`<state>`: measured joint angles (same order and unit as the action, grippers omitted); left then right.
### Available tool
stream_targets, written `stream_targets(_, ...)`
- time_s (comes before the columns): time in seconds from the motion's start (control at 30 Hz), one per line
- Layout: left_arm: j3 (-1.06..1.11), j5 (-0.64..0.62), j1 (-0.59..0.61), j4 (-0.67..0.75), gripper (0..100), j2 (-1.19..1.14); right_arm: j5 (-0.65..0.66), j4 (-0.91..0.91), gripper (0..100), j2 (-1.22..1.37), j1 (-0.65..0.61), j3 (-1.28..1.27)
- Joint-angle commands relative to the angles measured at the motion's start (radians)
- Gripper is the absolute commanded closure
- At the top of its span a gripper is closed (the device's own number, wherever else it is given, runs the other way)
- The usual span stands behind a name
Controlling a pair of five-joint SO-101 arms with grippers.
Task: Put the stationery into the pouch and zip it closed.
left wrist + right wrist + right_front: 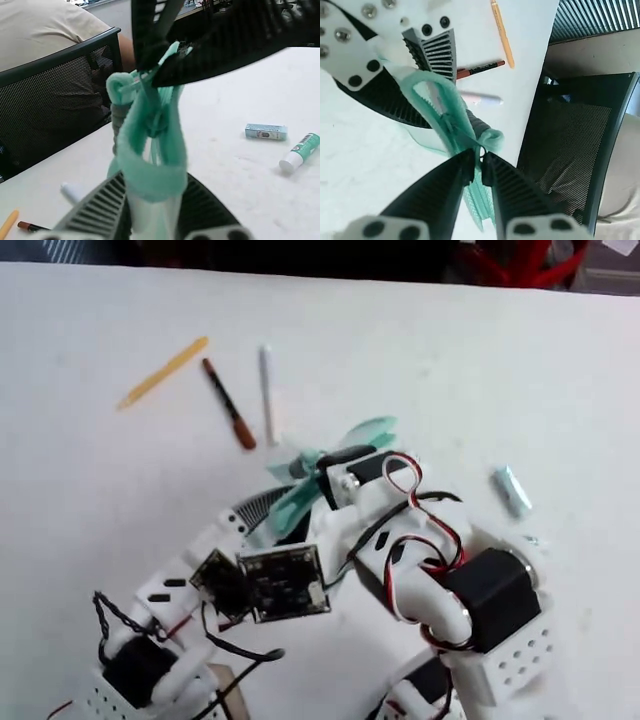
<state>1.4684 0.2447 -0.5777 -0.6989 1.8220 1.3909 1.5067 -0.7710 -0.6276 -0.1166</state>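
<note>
Two grippers share one pouch.

High view: pouch held mid-table between arms. Left gripper on its body, right gripper at its top. Yellow pencil, brown pen, white pen lie close together beyond it, not yet packed.

Left wrist view: ribbed jaws clamped on pouch end, likely as anchor against zip tug. Blue box and glue stick out on table.

Right wrist view: jaws nearly closed, pinching zipper pull. Pouch mouth partly agape; contents cannot tell.

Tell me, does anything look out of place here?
The pouch is bunched up, clamped between the left hand and right hand, yet the yellow pencil, brown pen, white pen and blue box lie outside it on the table.
</note>
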Motion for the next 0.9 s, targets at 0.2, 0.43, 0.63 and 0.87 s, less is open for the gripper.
stream_targets(0.2, -0.009, 0.003, 0.008, 0.011, 98, -0.010, -0.060, -0.168, 97.9, 0.004, 0.202, -0.097)
stream_targets(0.43, -0.009, 0.003, 0.008, 0.011, 98, -0.010, -0.064, -0.274, 97.9, 0.004, 0.314, -0.132)
stream_targets(0.63, -0.009, 0.003, 0.007, 0.011, 98, -0.010, -0.104, -0.231, 97.7, -0.038, 0.263, -0.130)
stream_targets(0.87, -0.009, 0.003, 0.005, 0.011, 98, -0.010, -0.198, -0.159, 73.3, -0.140, 0.111, -0.132)
